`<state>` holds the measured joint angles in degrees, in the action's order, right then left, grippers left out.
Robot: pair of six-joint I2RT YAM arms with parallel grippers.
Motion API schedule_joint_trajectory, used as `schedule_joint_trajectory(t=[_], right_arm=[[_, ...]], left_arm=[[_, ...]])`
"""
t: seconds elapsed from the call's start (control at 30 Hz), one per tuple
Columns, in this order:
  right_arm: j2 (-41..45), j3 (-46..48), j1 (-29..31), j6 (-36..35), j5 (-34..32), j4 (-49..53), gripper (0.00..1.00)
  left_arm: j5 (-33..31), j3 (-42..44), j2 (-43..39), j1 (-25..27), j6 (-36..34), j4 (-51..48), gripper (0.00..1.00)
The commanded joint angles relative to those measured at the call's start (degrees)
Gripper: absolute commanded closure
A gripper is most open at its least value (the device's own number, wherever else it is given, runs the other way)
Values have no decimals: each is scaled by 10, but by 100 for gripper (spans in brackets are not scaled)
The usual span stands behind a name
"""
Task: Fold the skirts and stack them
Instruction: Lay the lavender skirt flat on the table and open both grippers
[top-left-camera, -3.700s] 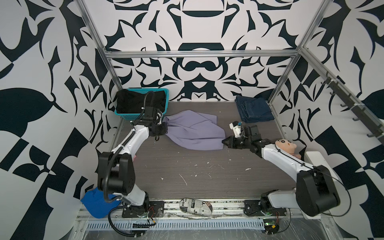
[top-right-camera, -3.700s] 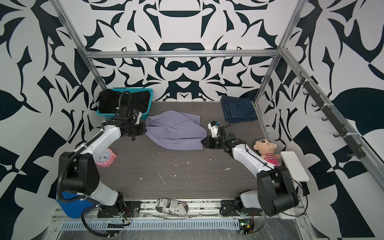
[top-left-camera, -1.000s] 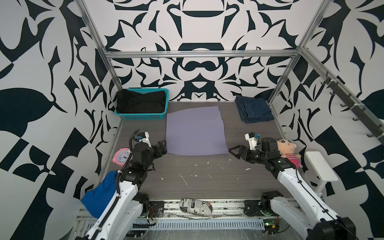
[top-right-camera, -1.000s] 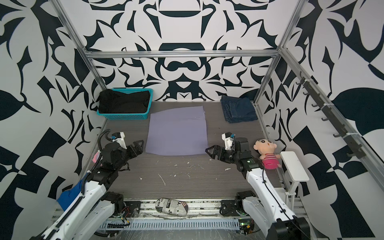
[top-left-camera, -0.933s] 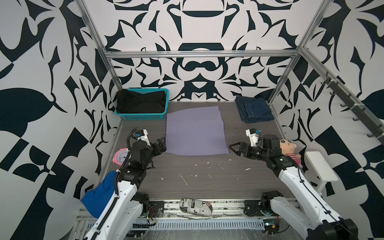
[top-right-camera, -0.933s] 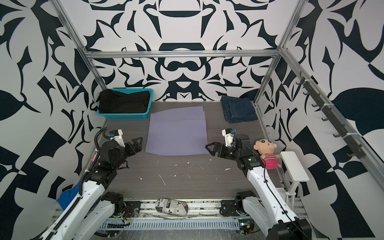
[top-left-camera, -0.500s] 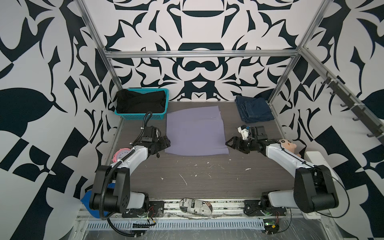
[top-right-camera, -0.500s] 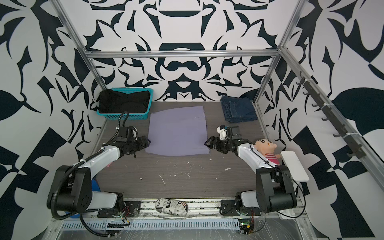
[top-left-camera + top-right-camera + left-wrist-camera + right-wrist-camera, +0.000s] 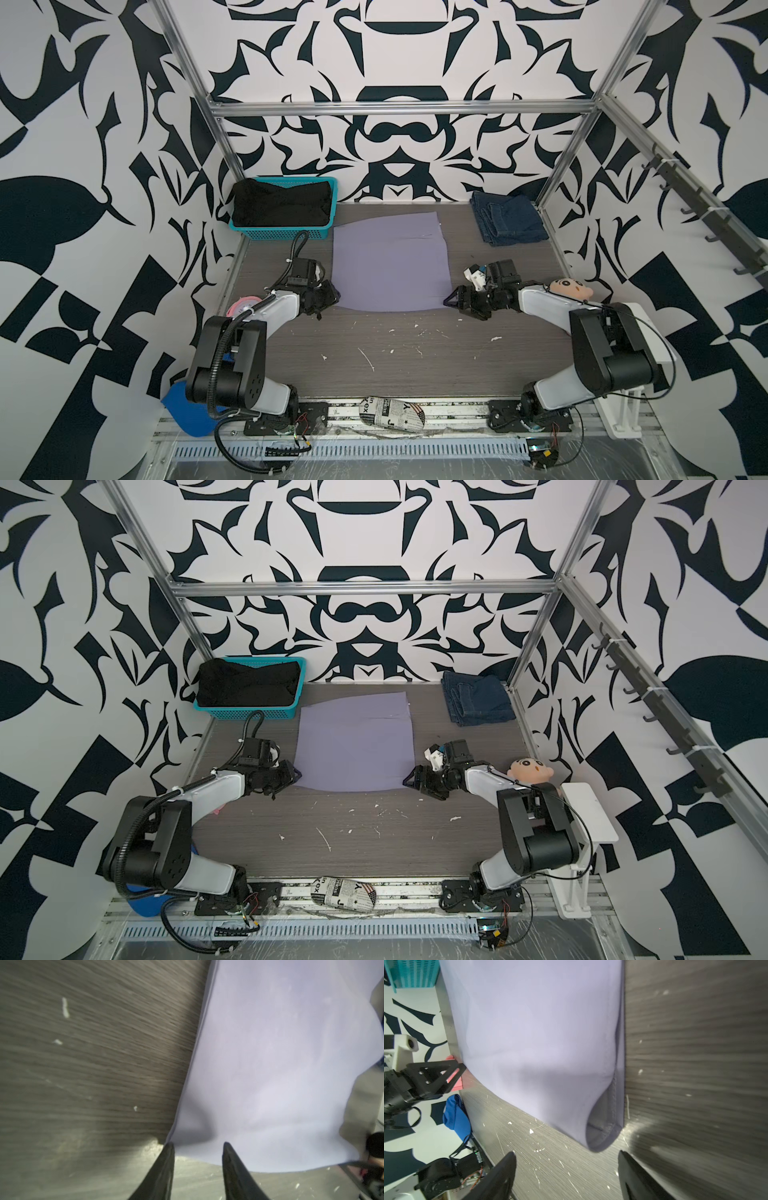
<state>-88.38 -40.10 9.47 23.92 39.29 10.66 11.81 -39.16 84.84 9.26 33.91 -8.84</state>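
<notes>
The pale lavender skirt (image 9: pixel 390 262) (image 9: pixel 355 742) lies spread flat mid-table. My left gripper (image 9: pixel 334 296) (image 9: pixel 296 777) is at its near left corner. In the left wrist view the jaws (image 9: pixel 197 1144) stand narrowly open, tips at the skirt's (image 9: pixel 280 1064) hem, bare table between them. My right gripper (image 9: pixel 451 300) (image 9: pixel 409 781) is at the near right corner, open wide (image 9: pixel 566 1154), with the skirt's (image 9: pixel 539 1032) curled corner just ahead of the tips. The folded denim skirt (image 9: pixel 509 222) (image 9: pixel 478 702) lies at the back right. The black skirt (image 9: pixel 282 203) (image 9: pixel 249 683) fills a basket.
The teal basket (image 9: pixel 286 232) stands at the back left. A doll (image 9: pixel 569 287) and a white stand (image 9: pixel 648 353) are on the right, a pink clock (image 9: pixel 245 301) on the left. A blue mesh cloth (image 9: pixel 183 409) and a newspaper-print bundle (image 9: pixel 392 411) lie in front.
The crumpled lavender skirt now lies flat. Both arms have reached in and down to its near corners. Both grippers have narrowed, the left far more than the right.
</notes>
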Motion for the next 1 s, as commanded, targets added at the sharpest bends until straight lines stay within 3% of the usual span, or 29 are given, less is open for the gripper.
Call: schedule_joint_trajectory(t=[0.0, 0.13, 0.2, 0.53, 0.57, 0.6, 0.63, 0.67, 0.73, 0.8, 0.9, 0.93, 0.97], right_arm=[[-16, -11, 3, -4, 22, -31, 37], [-14, -18, 3, 11, 28, -47, 66], [1, -27, 3, 14, 26, -38, 100], [87, -48, 2, 32, -14, 9, 100], [80, -41, 2, 36, -13, 11, 99], [76, -34, 2, 39, -12, 11, 92], [69, -23, 2, 42, -10, 6, 84], [67, -10, 2, 45, -11, 3, 71], [68, 9, 2, 51, -17, -4, 58], [66, 33, 2, 71, -17, -39, 53], [30, 50, 2, 111, 10, -102, 39], [16, 53, 3, 123, 20, -121, 33], [4, 58, 3, 138, 28, -147, 20]], left_arm=[[3, 6, 15, -2, 5, 4, 75], [3, 3, 3, -9, 14, -2, 95], [10, -3, -14, -20, 18, -18, 100], [1, -33, -96, -43, 14, -100, 100], [3, -26, -90, -44, 16, -99, 100], [4, -23, -84, -44, 17, -102, 91], [3, -20, -76, -44, 18, -106, 61], [7, -14, -69, -44, 18, -107, 53], [20, -2, -62, -44, 18, -93, 43], [34, 13, -58, -44, 28, -62, 40], [43, 20, -34, -44, 34, -27, 46], [49, 18, -23, -44, 34, -19, 47], [53, 16, -10, -44, 32, -10, 48]])
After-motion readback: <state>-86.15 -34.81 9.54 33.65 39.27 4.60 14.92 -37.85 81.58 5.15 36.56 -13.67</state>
